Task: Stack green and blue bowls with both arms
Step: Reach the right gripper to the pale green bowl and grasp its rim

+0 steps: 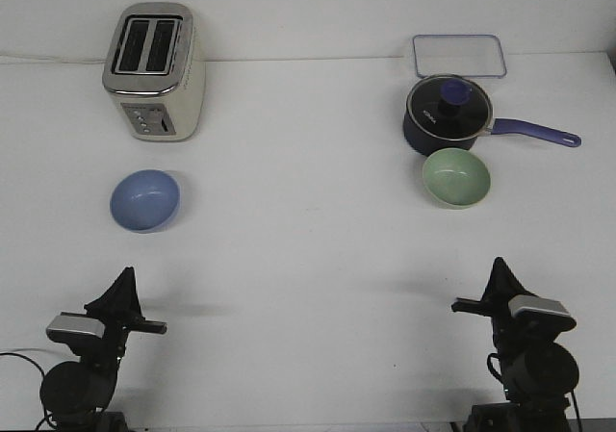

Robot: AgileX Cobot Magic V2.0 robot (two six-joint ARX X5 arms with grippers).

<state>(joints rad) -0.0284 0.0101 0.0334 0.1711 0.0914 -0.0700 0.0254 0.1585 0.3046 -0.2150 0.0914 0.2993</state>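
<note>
The periwinkle blue bowl [144, 200] sits upright on the white table at the left, in front of the toaster. The pale green bowl [456, 177] sits upright at the right, just in front of the navy saucepan and close to it. My left gripper [122, 280] is low at the near left edge, well short of the blue bowl. My right gripper [500, 269] is low at the near right edge, well short of the green bowl. Both point toward the far side and hold nothing; the jaws' spread does not show from this angle.
A cream and chrome toaster [154, 71] stands at the back left. A dark navy saucepan [448, 114] with a lid and a purple handle [535, 131] pointing right stands behind the green bowl. A clear rectangular lid [459, 56] lies at the back right.
</note>
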